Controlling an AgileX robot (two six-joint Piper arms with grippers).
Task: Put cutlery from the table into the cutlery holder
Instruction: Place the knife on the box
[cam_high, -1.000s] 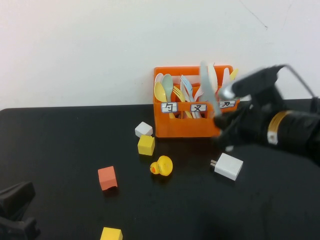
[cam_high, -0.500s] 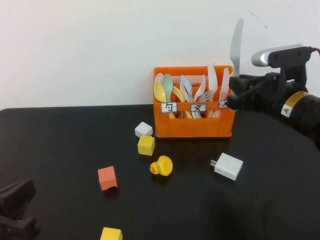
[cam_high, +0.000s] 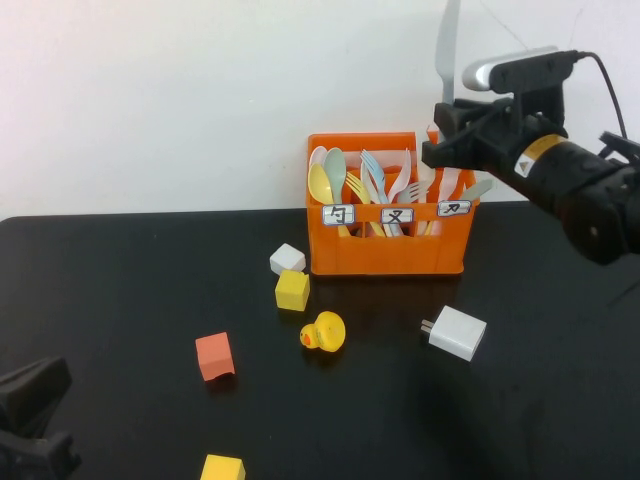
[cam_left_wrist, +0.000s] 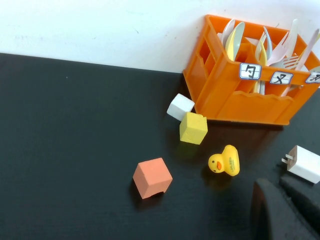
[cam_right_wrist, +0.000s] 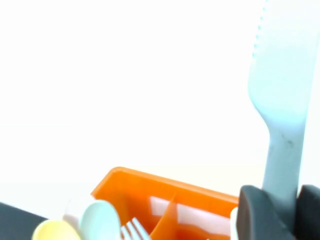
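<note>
Orange plastic three-compartment crate (cam_high: 388, 250) holds upright plastic spoons, forks. Right gripper (cam_high: 447, 148) above its 2 o'clock corner clamps pale grey-blue flat knife (cam_high: 447, 45) upright. Left gripper (cam_left_wrist: 280, 207) closed, table's (cam_high: 120, 290) 7 o'clock.

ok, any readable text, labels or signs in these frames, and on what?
"勺": left white label on the orange plastic cutlery crate.
"叉": middle label.
"刀": right label.
Yellow warning triangle sticker on the right arm: symbol too small to read.
Nothing else reads.
</note>
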